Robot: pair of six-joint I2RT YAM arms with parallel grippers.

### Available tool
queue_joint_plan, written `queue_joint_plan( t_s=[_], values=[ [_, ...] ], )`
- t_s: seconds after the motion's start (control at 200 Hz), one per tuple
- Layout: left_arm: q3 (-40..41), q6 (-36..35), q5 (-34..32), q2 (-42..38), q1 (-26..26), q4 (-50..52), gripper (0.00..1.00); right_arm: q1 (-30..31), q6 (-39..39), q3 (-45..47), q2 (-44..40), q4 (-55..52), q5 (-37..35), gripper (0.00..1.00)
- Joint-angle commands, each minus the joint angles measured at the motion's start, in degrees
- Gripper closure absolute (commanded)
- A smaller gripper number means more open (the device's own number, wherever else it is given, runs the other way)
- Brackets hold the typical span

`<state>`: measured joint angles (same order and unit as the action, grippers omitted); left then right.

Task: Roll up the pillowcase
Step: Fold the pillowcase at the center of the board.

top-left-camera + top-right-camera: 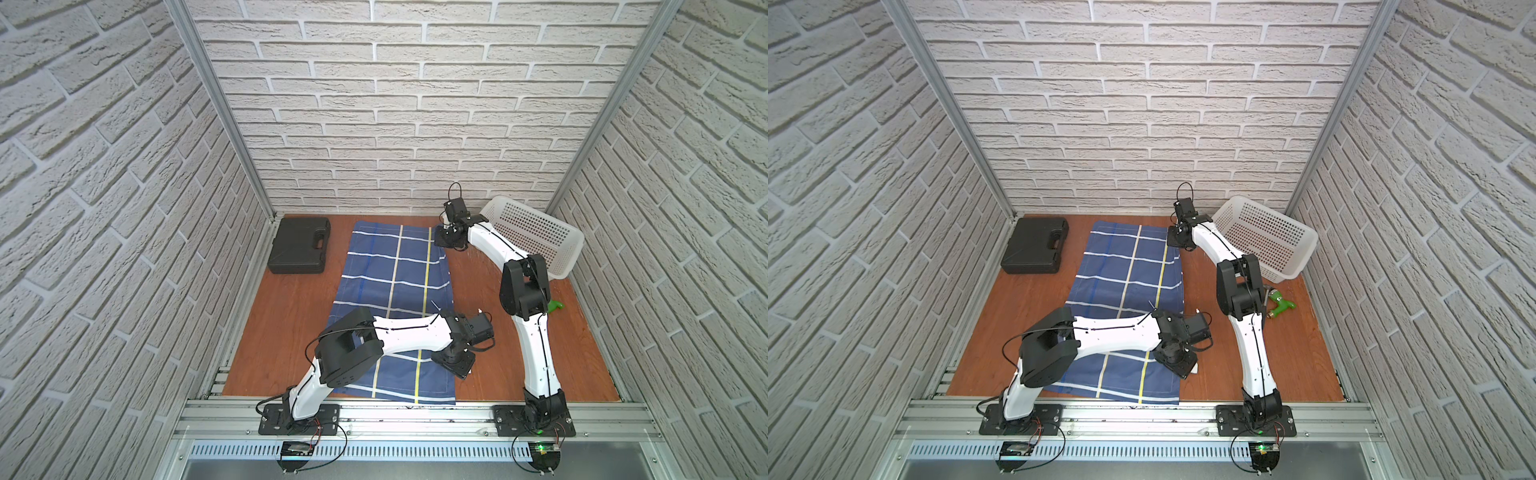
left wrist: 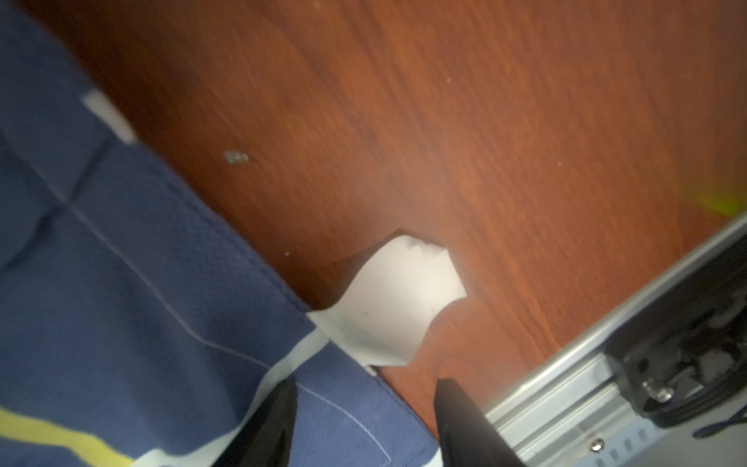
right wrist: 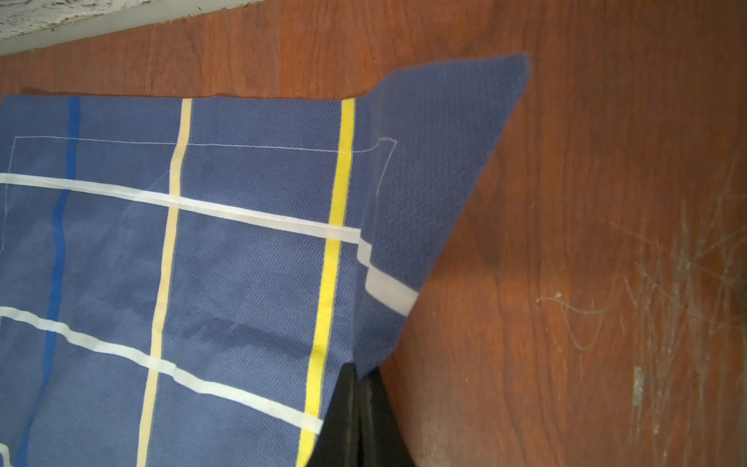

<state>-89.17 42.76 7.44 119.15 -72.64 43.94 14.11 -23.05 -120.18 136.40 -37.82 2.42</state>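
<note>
Navy checked pillowcase (image 1: 395,286) lay spread along the wooden table (image 1: 286,332), bare boards either side. The right gripper (image 3: 359,384) pinched its far right edge, corner lifted; the left gripper (image 2: 366,388) stood parted astride the near right edge.

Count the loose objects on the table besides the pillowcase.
3: black plastic case in the far-left corner; white perforated basket in the far-right corner; green pistol-shaped tool beside the right arm. More may be hidden.
</note>
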Motion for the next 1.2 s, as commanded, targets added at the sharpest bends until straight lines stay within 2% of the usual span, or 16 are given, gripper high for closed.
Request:
queue_joint_plan(
  t_s=[0.0, 0.125, 0.22, 0.305, 0.42, 0.55, 0.61, 0.74, 0.915, 1.05, 1.195],
  values=[
    [1.35, 3.13, 0.83, 1.16, -0.46, -2.49, 0.39, 0.27, 1.19, 0.15, -3.72, 2.40, -0.22, 0.98],
    [1.90, 4.04, -0.92, 2.17, -1.22, -1.38, 0.39, 0.22, 1.60, 1.82, -5.02, 3.79, -0.84, 0.98],
    [0.74, 4.70, -5.45, 2.79, -1.45, 2.57, 0.39, 0.13, 2.38, 2.96, -6.13, 4.39, -1.66, 0.98],
    [2.32, 4.85, -8.03, 1.35, -1.96, -0.10, 0.37, 0.00, 2.72, 3.88, -6.74, 5.17, -1.97, 0.98],
    [-2.00, 2.21, -11.32, 6.91, -3.24, 7.20, 0.36, -0.04, 2.31, 5.16, -7.17, 6.78, -2.32, 0.98],
    [-1.54, 3.74, -12.72, 8.11, -3.93, 7.36, 0.38, 0.00, 2.30, 5.42, -7.22, 6.91, -2.51, 0.97],
    [-3.24, 2.85, -13.64, 9.89, -4.38, 10.27, 0.45, -0.04, 2.49, 5.65, -7.42, 6.89, -2.60, 0.98],
    [-2.79, 2.87, -14.03, 11.07, -5.39, 11.31, 0.76, -0.05, 2.75, 7.52, -8.50, 7.93, -2.94, 0.98],
    [-2.22, 1.32, -13.16, 8.64, -4.84, 10.30, 0.97, 0.26, 1.89, 8.86, -9.59, 9.13, -0.81, 0.98],
    [-0.90, -0.10, -13.53, 1.91, -4.05, 7.78, 1.00, 0.57, 1.26, 7.48, -10.36, 7.58, -2.24, 0.98],
    [7.13, -0.65, -12.29, -9.36, -3.59, -1.42, 1.00, 0.66, 0.43, 5.25, -10.92, 5.53, -3.87, 0.98]
  ],
)
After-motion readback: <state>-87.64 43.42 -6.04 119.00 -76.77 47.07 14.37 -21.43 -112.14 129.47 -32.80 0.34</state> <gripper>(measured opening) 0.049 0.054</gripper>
